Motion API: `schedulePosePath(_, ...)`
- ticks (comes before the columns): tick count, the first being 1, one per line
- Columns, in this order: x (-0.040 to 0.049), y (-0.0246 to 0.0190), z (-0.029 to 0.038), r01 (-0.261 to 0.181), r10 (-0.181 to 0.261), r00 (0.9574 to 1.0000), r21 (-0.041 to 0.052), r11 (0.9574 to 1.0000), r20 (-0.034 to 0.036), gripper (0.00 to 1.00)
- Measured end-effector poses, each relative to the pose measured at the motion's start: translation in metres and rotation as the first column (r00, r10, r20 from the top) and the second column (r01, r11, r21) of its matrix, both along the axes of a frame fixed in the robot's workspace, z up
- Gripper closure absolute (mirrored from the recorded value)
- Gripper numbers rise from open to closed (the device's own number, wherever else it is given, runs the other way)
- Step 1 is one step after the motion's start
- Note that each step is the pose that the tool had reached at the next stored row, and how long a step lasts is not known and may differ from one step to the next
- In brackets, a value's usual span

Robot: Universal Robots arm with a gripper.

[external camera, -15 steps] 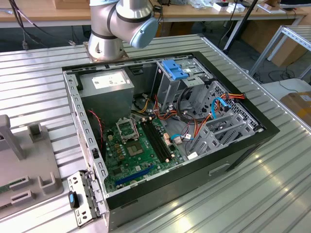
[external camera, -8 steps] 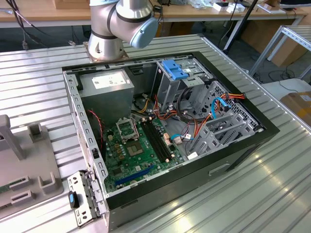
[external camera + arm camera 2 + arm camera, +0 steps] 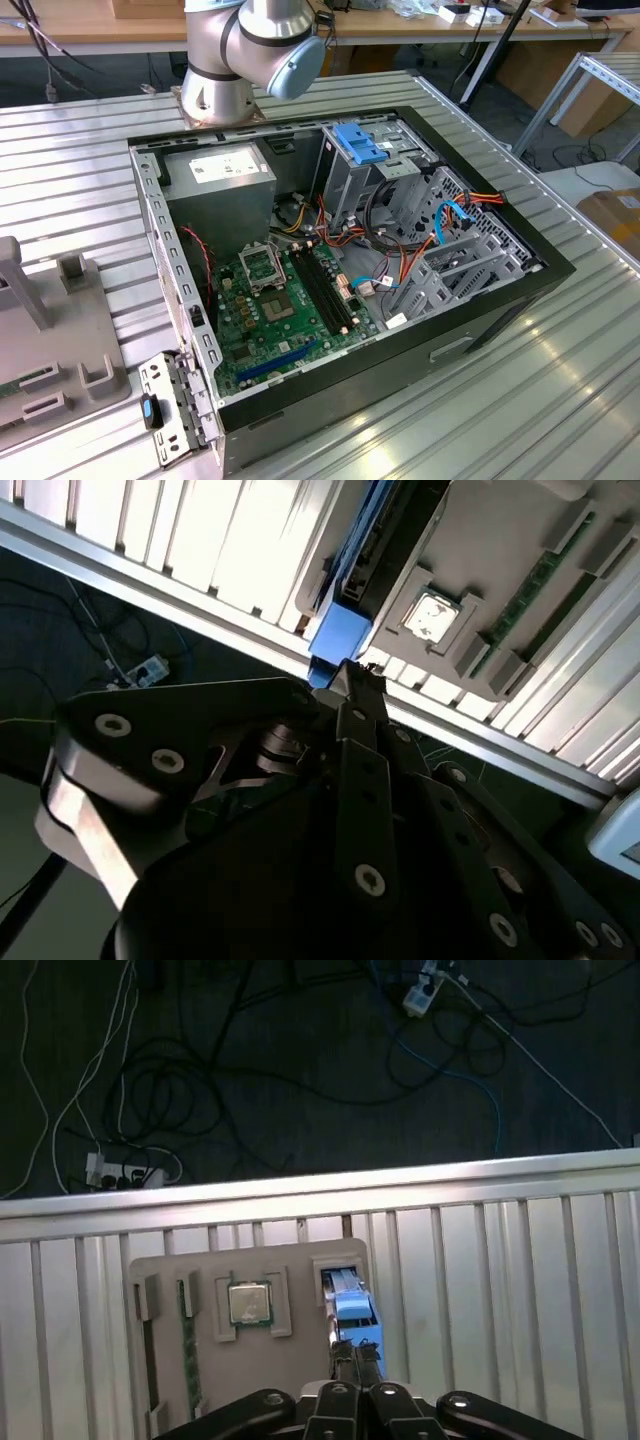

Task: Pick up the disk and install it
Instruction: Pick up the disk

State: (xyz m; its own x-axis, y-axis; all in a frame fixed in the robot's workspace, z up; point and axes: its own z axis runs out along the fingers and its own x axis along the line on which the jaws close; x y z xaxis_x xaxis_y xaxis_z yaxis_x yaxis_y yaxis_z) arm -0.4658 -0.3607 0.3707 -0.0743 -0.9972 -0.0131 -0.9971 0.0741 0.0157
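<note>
Your silver robot arm (image 3: 225, 50) stands at the far side of the ribbed metal table (image 3: 80, 150). It is behind the open black computer case (image 3: 500, 310). Its thick round joint with the pale blue cap bends over the far rim of the case.

The black gripper (image 3: 356, 1350) hangs over the flat grey plastic tray (image 3: 290, 1380). It points down at it. In the exterior view, that tray (image 3: 50, 350) lies at the exterior view's left, on the near part of the table. It is right beside the case.

The disk (image 3: 348, 1295) is a thin silver-grey metal drive with blue plastic rails. It stands on its edge in a slot of the tray. The tip of the gripper is right at the blue end of the disk. In the second wrist view the gripper (image 3: 352, 675) looks like it touches that blue end (image 3: 338, 635). You cannot tell if the gripper is squeezing the disk or has let go.

Just beside the disk, a small square silver chip (image 3: 248, 1303) sits in its own pocket in the tray. A long green memory stick (image 3: 187, 1350) stands on the other side of the chip. So the chip is between the stick and the disk.

The tray lies near the table's edge. Past that edge, cables lie on the dark floor (image 3: 300, 1060).
</note>
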Motion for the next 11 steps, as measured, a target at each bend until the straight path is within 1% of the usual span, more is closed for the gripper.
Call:
schedulePosePath(1,0.0000,0.0000,-0.0002,-0.007,0.007,0.9998,0.0000,1.0000,0.0164,0.89)
schedulePosePath(2,-0.0001,0.0000,-0.0001,-0.015,0.015,0.9992,-0.0003,0.9999,0.0378,0.89)
schedulePosePath(3,-0.0002,-0.0001,-0.0001,-0.016,0.016,0.9991,-0.0003,0.9999,0.0400,0.89)
schedulePosePath(5,-0.0002,-0.0001,-0.0002,-0.016,0.016,0.9991,-0.0003,0.9999,0.0402,0.89)
schedulePosePath(6,-0.0012,-0.0001,-0.0037,-0.016,0.016,0.9991,-0.0003,0.9999,0.0401,0.89)
schedulePosePath(7,-0.0012,0.0070,-0.0069,-0.017,0.017,0.9990,-0.0004,0.9999,0.0402,0.89)
schedulePosePath(8,-0.0012,0.0084,-0.0071,-0.017,0.017,0.9990,-0.0004,0.9999,0.0402,0.89)
schedulePosePath(10,-0.0012,0.0085,-0.0071,-0.017,0.017,0.9990,-0.0003,0.9999,0.0402,0.89)
schedulePosePath(11,-0.0012,0.0086,-0.0071,-0.017,0.017,0.9990,-0.0004,0.9999,0.0402,0.83)
